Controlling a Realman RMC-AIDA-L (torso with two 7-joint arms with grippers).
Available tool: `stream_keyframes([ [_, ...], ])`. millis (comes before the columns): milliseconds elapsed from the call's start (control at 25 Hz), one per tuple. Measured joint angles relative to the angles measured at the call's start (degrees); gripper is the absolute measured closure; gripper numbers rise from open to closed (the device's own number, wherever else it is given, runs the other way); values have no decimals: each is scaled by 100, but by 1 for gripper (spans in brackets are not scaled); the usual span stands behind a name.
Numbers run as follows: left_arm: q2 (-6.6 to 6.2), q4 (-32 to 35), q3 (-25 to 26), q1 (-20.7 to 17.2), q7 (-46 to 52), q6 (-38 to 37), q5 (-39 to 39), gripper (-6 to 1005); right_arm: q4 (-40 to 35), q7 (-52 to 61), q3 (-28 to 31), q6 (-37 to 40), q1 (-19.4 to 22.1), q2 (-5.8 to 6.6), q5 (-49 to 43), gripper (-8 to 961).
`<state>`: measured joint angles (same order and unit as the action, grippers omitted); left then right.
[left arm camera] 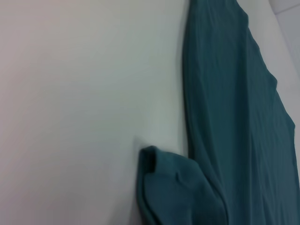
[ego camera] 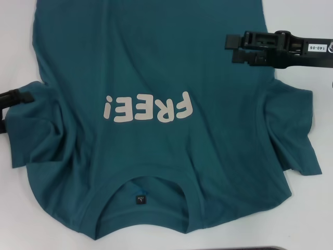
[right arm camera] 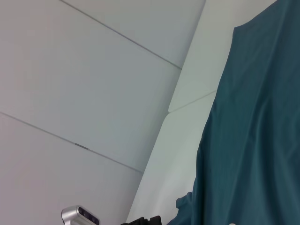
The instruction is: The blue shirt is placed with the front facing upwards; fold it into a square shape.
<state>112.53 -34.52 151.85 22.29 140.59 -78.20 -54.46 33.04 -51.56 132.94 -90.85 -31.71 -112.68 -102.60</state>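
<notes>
You see the blue shirt in plain dark teal, its "FREE!" lettering cream, its neck label dark navy. The worktop is white; both grippers are black.

Bare table beside blue shirt
</notes>
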Motion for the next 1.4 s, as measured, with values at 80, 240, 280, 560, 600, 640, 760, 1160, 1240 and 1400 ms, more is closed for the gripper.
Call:
stream_keyframes([
  [80, -12, 6, -21, 25, 28, -33, 0, 261, 0, -1, 7, -4, 10, 1, -2, 86],
  [240, -50, -86, 2, 0, 192, -214, -2, 264, 0, -3, 13, -11, 48, 17, 11, 87],
  [280, -53, -128, 7, -17, 198, -254, -3, 265, 0, -3, 16, -12, 58, 21, 17, 87],
  [560, -92, -162, -21, -38, 224, -359, 27, 419, -8, 2, 106, -3, 85, 35, 25, 89],
  [600, -91, -158, -26, -32, 227, -347, 62, 457, -8, 2, 113, -6, 86, 35, 25, 89],
  [640, -87, -156, -30, -22, 231, -338, 98, 495, -9, 2, 127, -13, 86, 35, 25, 89],
  [760, -64, -153, -42, 20, 240, -318, 233, 560, -8, 4, 154, -25, 86, 36, 27, 90],
  [1160, -51, -187, -7, 14, 237, -395, 255, 823, -8, 19, 156, -42, 86, 36, 30, 92],
  [1240, -68, -209, 47, 4, 209, -482, 243, 912, -9, 20, 155, -42, 86, 35, 30, 92],
  [1400, -99, -418, 135, 2, 194, -630, 233, 977, -8, 22, 153, -50, 86, 35, 30, 93],
])
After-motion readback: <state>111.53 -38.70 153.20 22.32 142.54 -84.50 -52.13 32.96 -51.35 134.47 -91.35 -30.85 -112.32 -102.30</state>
